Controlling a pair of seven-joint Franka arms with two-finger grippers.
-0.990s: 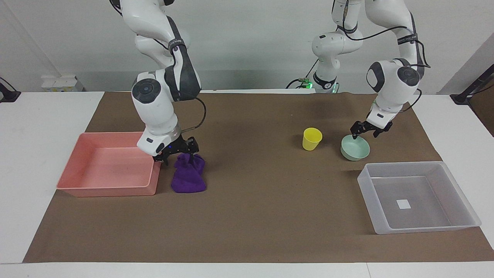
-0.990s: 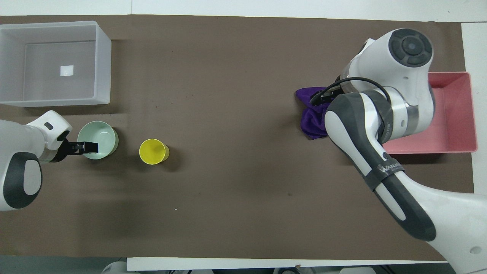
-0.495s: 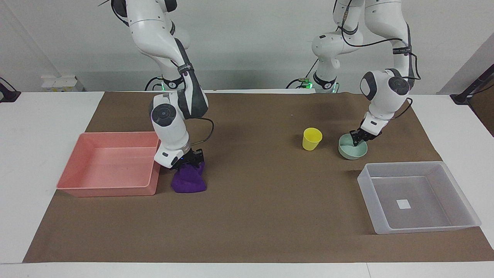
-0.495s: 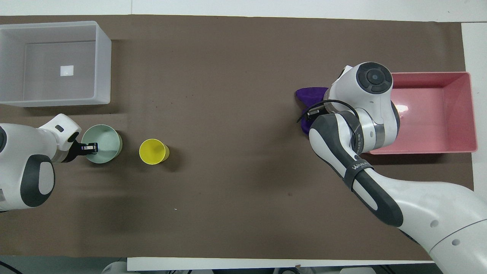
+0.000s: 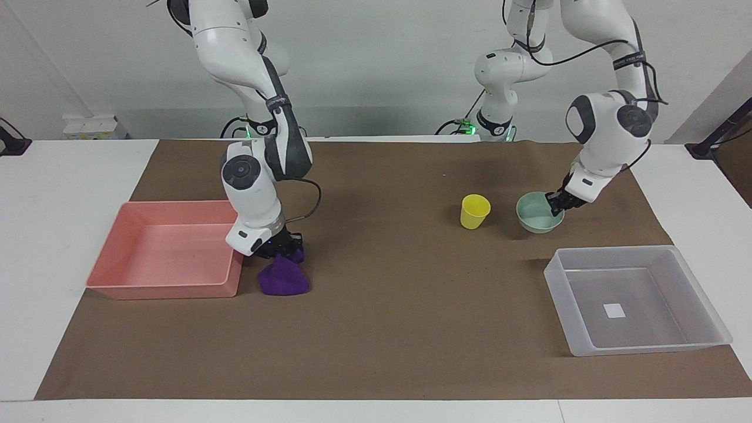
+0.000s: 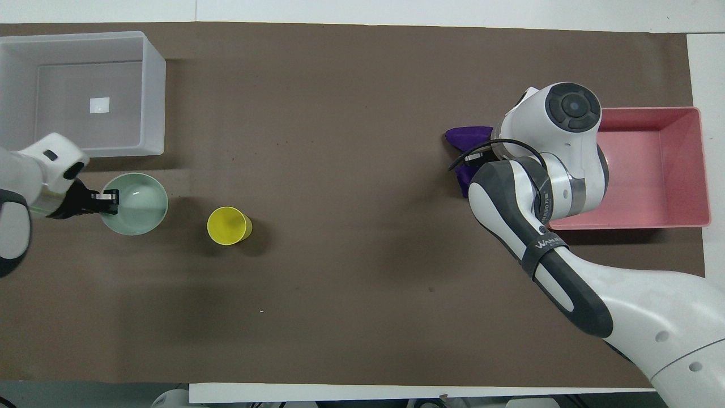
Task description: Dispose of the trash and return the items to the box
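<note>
The soft purple cloth (image 5: 284, 278) lies on the brown mat just beside the pink rectangular tray (image 5: 164, 286), at the right arm's end of the table. The right gripper (image 5: 281, 247) is seen pressed onto the cloth's top, apparently clenched on a bunch of it. From this grip the pink tray lies directly sideways, so prob. only a lift over the tray wall and a short carry are needed.

At the left arm's end, the pale mint-green bowl (image 6: 135, 203) is pinched at its rim by the left gripper (image 5: 557, 204); the bowl looks tilted, w/ one edge raised off the mat. The shallow clear-grey plastic tray (image 6: 154, 90) sits just beside the bowl, farther from the robots, so the left arm is judged the nearer one for that drop. The small yellow plastic cup (image 5: 474, 211) stands upright beside the bowl, untouched.
</note>
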